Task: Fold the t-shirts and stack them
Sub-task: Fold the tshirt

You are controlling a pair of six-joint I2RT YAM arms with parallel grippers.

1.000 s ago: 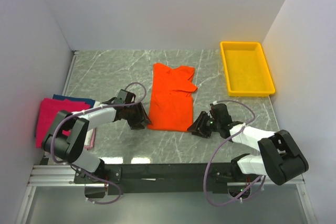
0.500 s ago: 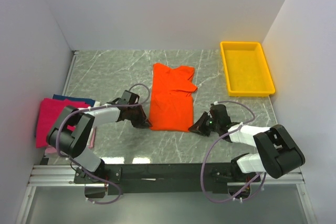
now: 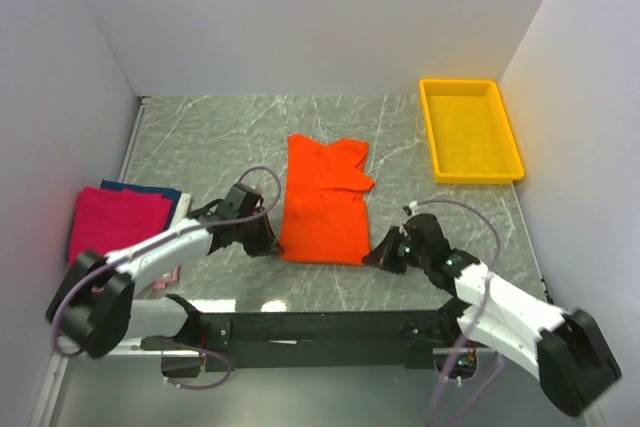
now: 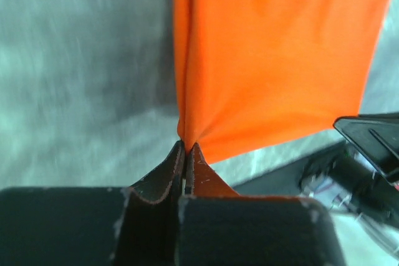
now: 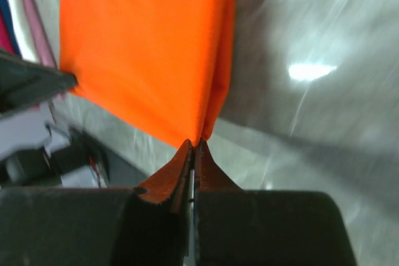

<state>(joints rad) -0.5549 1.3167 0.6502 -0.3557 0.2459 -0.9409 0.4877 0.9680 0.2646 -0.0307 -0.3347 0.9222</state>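
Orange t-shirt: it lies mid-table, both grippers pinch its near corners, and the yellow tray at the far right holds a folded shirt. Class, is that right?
One slip: the yellow tray holds nothing, as the top external view shows. The rest stands: the orange t-shirt lies mid-table, with the left gripper and right gripper each shut on a near corner.

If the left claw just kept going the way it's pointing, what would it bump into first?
The orange t-shirt: the left gripper is pinching its corner, with cloth straight ahead. Farther on, probably the right gripper.
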